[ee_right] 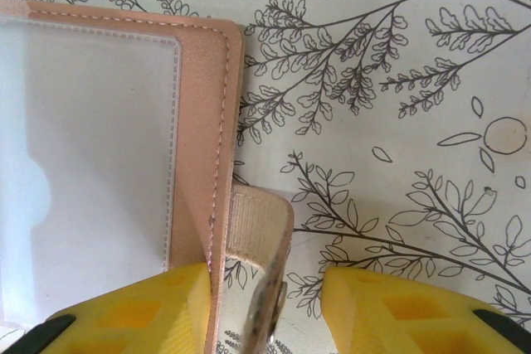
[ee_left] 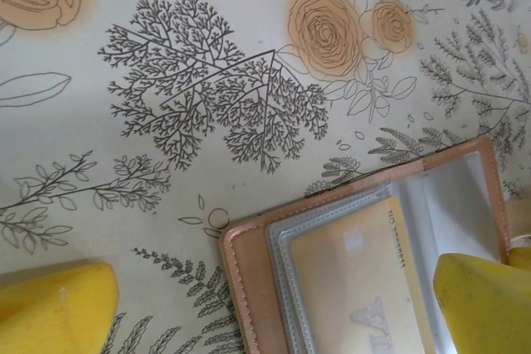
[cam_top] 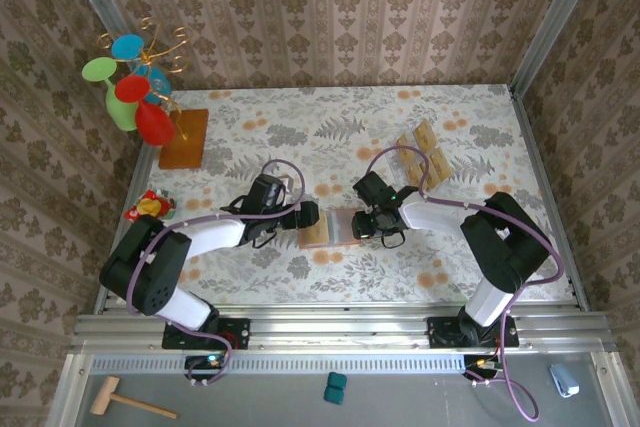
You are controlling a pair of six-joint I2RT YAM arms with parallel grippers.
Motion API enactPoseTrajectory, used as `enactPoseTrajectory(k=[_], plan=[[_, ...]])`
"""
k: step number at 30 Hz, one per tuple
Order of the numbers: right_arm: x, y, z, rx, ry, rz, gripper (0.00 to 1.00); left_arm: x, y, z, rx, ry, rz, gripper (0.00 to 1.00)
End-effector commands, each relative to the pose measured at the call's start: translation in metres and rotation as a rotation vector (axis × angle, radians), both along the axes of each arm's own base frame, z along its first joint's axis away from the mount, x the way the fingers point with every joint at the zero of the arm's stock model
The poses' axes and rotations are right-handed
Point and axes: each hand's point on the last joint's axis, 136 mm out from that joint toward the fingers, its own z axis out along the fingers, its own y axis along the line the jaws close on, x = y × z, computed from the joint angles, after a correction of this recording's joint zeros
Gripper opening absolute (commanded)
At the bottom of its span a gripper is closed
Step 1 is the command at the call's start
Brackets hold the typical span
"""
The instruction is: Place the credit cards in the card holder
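The holder (cam_top: 330, 229) lies open mid-table with one card (ee_left: 357, 279) already sleeved. A few more cards (cam_top: 420, 152) wait off to the far right. The left gripper (cam_top: 308, 215) gapes wide and is empty. The right gripper (ee_right: 265, 312) is half-closed around the strap (ee_right: 264, 238), not pinching it.

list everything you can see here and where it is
table: one, cream floral, under everything
card holder: one, reddish-brown, lying open mid-table between the claws
sleeved card: one, yellow-tan, in the card holder's clear pocket
credit cards: several loose, tan-gold, far right of the table
wooden board: one, orange-brown, far left
cup stand: one, gold wire with red, green, blue cups, at the board
toy: one, red and yellow, left edge
mallet: one, wooden, ledge below the table, left
block: one, teal, ledge, middle
pale object: one, light blue, ledge, right
left claw: yellow, open, at the holder's left edge
right claw: yellow, half-closed around the holder's strap
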Motion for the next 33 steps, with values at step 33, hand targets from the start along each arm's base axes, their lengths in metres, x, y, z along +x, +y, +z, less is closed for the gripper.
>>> enactPoseTrajectory(k=[33], plan=[[-0.022,0.006,-0.053,-0.007,0.121,0.025,0.27,-0.016,-0.066,0.032,-0.279,-0.035,-0.093,1.00]])
